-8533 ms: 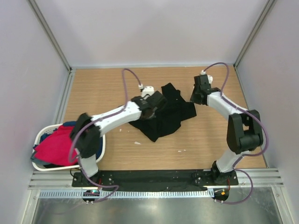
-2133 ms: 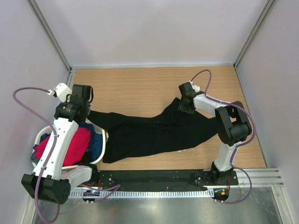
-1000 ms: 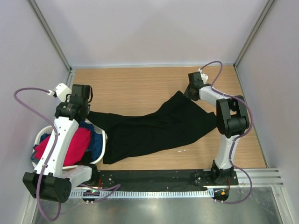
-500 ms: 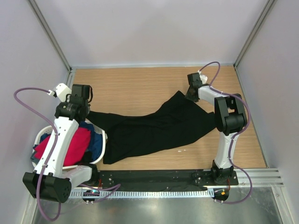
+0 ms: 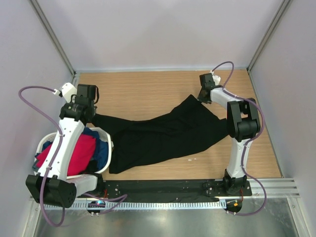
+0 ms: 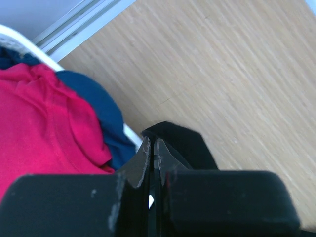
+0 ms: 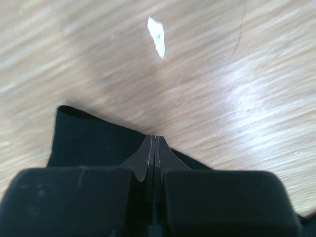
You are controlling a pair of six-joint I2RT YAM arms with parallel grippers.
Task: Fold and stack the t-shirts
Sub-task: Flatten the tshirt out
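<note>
The black t-shirt (image 5: 163, 133) is stretched across the table from far left to far right. My left gripper (image 5: 92, 116) is shut on its left corner (image 6: 177, 143), just above the basket's rim. My right gripper (image 5: 200, 98) is shut on its right corner (image 7: 94, 133), low over the wood at the back right. A red t-shirt (image 5: 64, 155) and a blue t-shirt (image 5: 101, 150) lie in the white basket (image 5: 47, 138); both also show in the left wrist view, the red one (image 6: 39, 128) and the blue one (image 6: 101, 118).
The white oval basket stands at the table's left edge, under my left arm. Small white scraps lie on the wood (image 5: 190, 159), and one shows in the right wrist view (image 7: 157, 37). A metal rail (image 6: 74, 24) runs along the table's left side.
Earlier the shirt lay bunched mid-table; now it is stretched between both grippers. In the last second my left gripper moved a little back and so did my right.
</note>
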